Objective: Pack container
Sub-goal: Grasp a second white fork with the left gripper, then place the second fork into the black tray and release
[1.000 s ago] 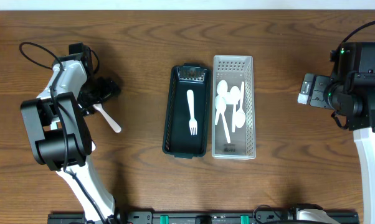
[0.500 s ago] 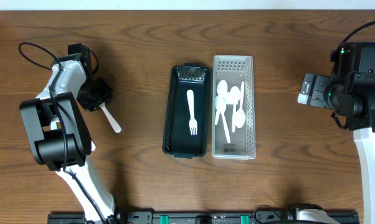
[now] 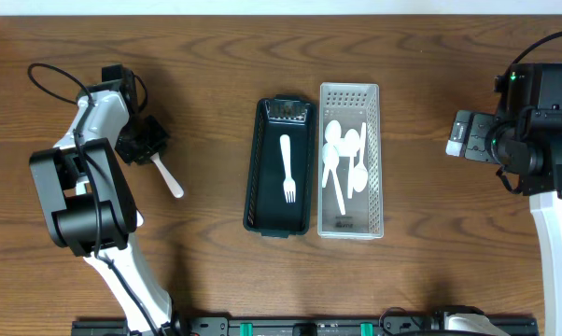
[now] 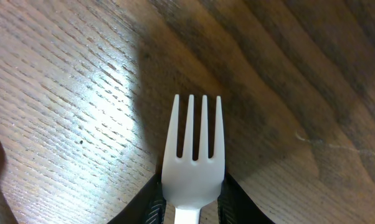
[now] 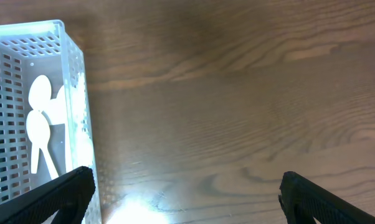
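A white plastic fork (image 4: 194, 162) lies on the wooden table at the far left, its handle (image 3: 167, 177) pointing toward the front. My left gripper (image 3: 143, 142) is shut on the fork, and in the left wrist view the black fingers (image 4: 155, 199) press both sides of its neck, tines pointing away. A black container (image 3: 256, 168) at the centre holds another white fork (image 3: 287, 170). Beside it, a light grey perforated basket (image 3: 374, 159) holds white spoons (image 3: 342, 159). My right gripper (image 3: 458, 135) stands open to the right of the basket, with nothing between its fingers (image 5: 69, 193).
In the right wrist view the basket (image 5: 69, 93) with its spoons (image 5: 38, 124) sits at the left, bare wood to its right. A black rail runs along the table's front edge (image 3: 309, 327). A cable loops near the left arm (image 3: 52, 75).
The left gripper's fingers have closed from wide open onto the fork on the table. The right arm has not moved.
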Robot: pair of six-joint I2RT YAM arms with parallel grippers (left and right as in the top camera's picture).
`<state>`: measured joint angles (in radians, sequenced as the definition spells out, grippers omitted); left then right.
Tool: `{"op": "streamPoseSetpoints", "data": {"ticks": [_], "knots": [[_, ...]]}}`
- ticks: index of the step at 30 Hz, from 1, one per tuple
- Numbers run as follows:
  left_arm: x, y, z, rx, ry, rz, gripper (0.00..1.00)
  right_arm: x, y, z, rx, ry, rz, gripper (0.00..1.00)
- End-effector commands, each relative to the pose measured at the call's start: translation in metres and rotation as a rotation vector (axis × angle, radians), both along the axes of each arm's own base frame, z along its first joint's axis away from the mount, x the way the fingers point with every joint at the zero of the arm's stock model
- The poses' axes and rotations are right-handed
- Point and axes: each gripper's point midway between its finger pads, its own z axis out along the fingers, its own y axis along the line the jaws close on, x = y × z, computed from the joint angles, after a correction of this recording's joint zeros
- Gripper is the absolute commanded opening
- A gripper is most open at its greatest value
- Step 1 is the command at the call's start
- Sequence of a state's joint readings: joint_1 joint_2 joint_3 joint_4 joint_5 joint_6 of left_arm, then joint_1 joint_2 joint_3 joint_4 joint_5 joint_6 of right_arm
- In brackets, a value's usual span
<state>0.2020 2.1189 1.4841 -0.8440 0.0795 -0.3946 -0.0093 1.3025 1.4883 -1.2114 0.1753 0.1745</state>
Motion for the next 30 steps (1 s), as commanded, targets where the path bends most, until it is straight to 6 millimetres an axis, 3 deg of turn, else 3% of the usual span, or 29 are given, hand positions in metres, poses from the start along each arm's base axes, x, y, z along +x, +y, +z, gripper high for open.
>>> {"op": "streamPoseSetpoints", "data": {"ticks": [1, 5, 9, 14, 17, 20, 23, 30], "knots": [[-0.008, -0.001, -0.003, -0.006, 0.029, -0.038, 0.11, 0.0, -0.001, -0.004, -0.004, 0.014, 0.003, 0.98], [-0.001, -0.007, 0.03, 0.01, -0.043, -0.061, 0.07, 0.0, -0.001, -0.004, -0.004, 0.014, 0.003, 0.98], [0.001, -0.031, 0.084, 0.028, -0.148, -0.121, 0.06, 0.0, -0.001, -0.004, -0.004, 0.013, 0.003, 0.98], [-0.01, -0.092, 0.153, 0.032, -0.294, -0.277, 0.06, 0.001, -0.001, -0.003, -0.004, 0.01, 0.003, 0.98], [-0.018, -0.138, 0.177, 0.017, -0.365, -0.4, 0.06, 0.001, -0.001, -0.003, -0.004, 0.01, 0.003, 0.98], [-0.027, -0.181, 0.183, -0.005, -0.391, -0.516, 0.06, 0.001, -0.001, -0.003, -0.003, 0.01, 0.003, 0.98], [-0.034, -0.218, 0.173, -0.021, -0.377, -0.617, 0.06, 0.001, -0.001, -0.004, -0.003, 0.011, 0.003, 0.98], [-0.045, -0.271, 0.116, -0.012, -0.255, -0.76, 0.06, 0.001, 0.001, -0.004, 0.006, 0.01, 0.009, 0.98]]}}
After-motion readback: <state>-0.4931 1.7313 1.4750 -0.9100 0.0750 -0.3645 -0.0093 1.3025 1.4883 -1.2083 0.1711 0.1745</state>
